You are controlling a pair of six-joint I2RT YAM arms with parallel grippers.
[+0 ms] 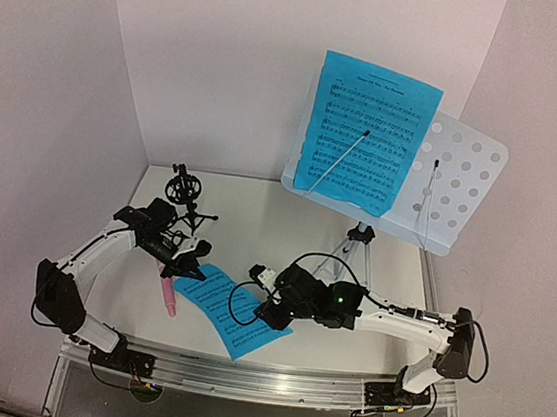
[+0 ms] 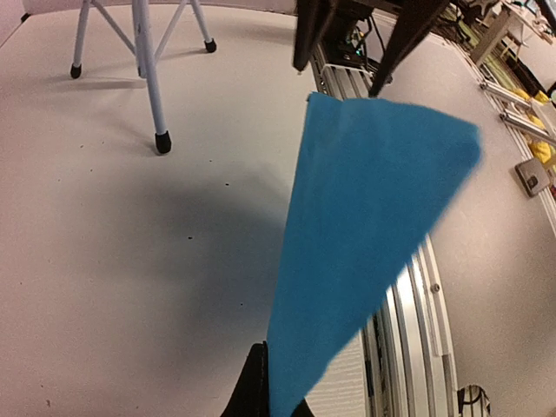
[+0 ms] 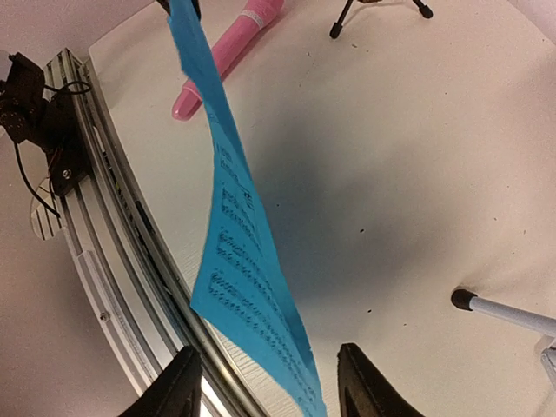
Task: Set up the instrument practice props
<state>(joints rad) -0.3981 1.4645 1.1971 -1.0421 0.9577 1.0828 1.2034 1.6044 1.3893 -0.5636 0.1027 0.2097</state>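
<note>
Your L end effector (image 2: 268,393) clamps shut on the blue sheet (image 2: 365,226); R end effector (image 3: 269,382) stands open astride it. Prob. a handover, bound for the stand (image 1: 458,179).

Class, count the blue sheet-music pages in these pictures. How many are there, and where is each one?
2. The upper page rests on the music stand desk. The lower page is near the table's front edge, pinched by the left gripper. Others could be hidden.
</note>
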